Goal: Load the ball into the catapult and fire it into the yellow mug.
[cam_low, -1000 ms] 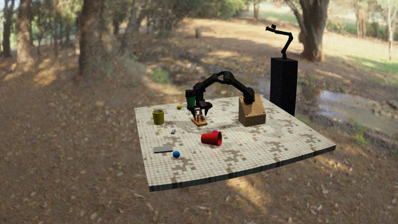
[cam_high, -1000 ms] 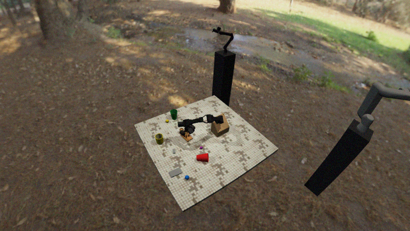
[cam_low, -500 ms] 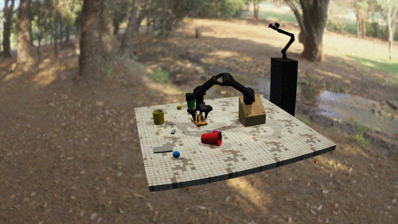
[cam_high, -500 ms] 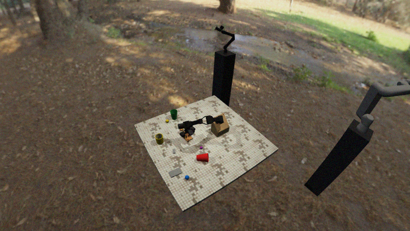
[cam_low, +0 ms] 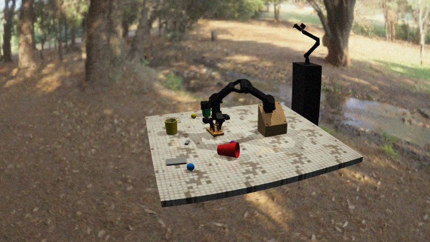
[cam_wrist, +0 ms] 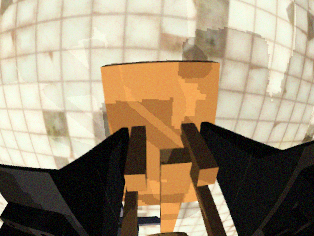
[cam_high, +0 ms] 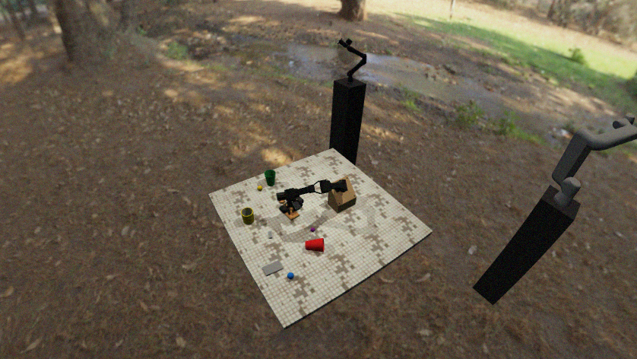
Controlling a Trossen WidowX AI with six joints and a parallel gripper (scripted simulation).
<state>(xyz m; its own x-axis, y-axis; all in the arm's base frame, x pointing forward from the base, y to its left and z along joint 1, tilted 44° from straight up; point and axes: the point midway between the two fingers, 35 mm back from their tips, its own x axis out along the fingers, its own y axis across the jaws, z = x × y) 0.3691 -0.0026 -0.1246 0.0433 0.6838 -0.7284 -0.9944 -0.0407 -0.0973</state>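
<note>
The orange wooden catapult [cam_high: 292, 215] [cam_low: 215, 132] [cam_wrist: 160, 82] stands on the patterned table. My gripper [cam_high: 291, 208] [cam_low: 215, 127] [cam_wrist: 165, 131] points down over it and is shut on its two dark uprights, one fingertip against the outer side of each. The catapult's cup is mostly cut off at the wrist view's bottom edge. The yellow mug [cam_high: 248, 215] [cam_low: 171, 126] stands upright, apart from the catapult. A yellow ball [cam_high: 259, 187] [cam_low: 193, 115], a blue ball [cam_high: 290, 275] [cam_low: 190, 166] and a purple ball [cam_high: 312, 229] [cam_low: 232, 141] lie on the table.
A green cup [cam_high: 270, 177] [cam_low: 206, 112] stands behind the gripper in the exterior view. A red cup [cam_high: 315, 244] [cam_low: 227, 149] lies on its side. A grey slab [cam_high: 272, 268] [cam_low: 176, 161] and a small grey block [cam_high: 270, 234] [cam_low: 187, 142] lie nearby. The arm rises from a brown box [cam_high: 341, 204] [cam_low: 272, 129].
</note>
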